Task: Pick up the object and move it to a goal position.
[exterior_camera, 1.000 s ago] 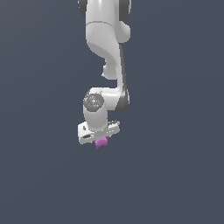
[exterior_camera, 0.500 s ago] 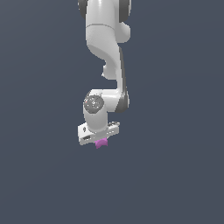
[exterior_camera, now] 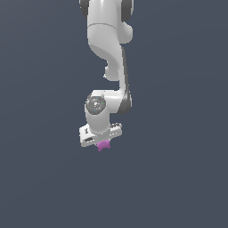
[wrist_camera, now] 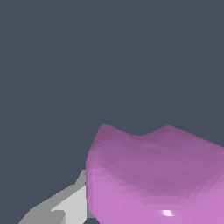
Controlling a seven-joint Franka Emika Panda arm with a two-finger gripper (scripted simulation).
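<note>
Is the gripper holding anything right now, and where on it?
Apparently the magenta-pink lump, tucked under the gripper, gripped by its upper part; exact contact is hidden.

You saw the arm (exterior_camera: 108,44) clad in smooth, white, plastic-looking shells with a soft sheen, its wrist joint cap (exterior_camera: 95,104) grey and faintly glossy. The object (wrist_camera: 157,175) looked magenta-pink and largely matt, finely faceted, with one small bright glint. The gripper (exterior_camera: 102,141) finger (wrist_camera: 65,205) beside it appeared flat, light grey, unpolished.

Exterior view distant, most of the arm (exterior_camera: 107,53); wrist view close.
</note>
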